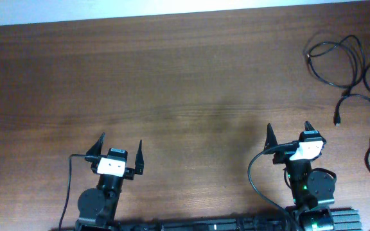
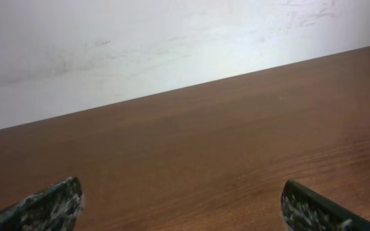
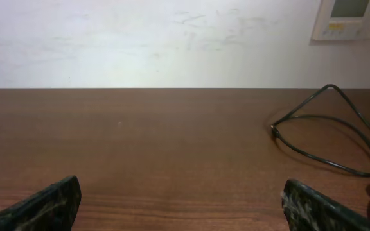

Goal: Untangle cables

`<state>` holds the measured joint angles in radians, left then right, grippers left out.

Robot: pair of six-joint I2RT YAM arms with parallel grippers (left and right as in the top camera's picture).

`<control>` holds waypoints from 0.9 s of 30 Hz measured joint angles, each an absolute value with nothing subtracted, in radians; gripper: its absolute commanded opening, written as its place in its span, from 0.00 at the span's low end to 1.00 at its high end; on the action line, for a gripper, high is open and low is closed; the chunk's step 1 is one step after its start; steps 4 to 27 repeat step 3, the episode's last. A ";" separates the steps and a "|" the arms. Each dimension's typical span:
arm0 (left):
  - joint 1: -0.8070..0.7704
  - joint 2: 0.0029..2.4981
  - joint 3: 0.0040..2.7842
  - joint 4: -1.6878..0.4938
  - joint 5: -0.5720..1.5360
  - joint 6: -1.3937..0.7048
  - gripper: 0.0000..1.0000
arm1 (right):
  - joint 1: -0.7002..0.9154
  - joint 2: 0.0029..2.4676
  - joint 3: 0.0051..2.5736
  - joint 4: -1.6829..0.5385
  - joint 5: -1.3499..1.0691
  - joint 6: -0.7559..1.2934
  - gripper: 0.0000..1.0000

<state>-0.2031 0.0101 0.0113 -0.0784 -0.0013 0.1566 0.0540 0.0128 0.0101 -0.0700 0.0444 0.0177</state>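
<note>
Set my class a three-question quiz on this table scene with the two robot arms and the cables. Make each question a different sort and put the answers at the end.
1. True or false: the left gripper is shut on one of the cables.
2. Where on the table do the cables lie in the overhead view? A) at the right edge, toward the far side; B) in the middle; C) between the two grippers.
3. Fill in: the gripper nearer the cables is the ____ one.

Key
1. False: it is open and empty.
2. A.
3. Right: the right gripper, also open, touches none of them.
</note>
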 measured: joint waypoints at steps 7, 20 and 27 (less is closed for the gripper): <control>-0.203 0.010 0.011 -0.078 -0.001 0.157 0.99 | 0.054 0.013 0.010 -0.070 0.044 0.018 0.99; -0.203 0.010 0.011 -0.078 -0.001 0.157 0.99 | 0.054 0.013 0.010 -0.070 0.044 0.018 0.99; -0.203 0.010 0.011 -0.078 -0.001 0.157 0.99 | 0.054 0.013 0.010 -0.070 0.044 0.018 0.99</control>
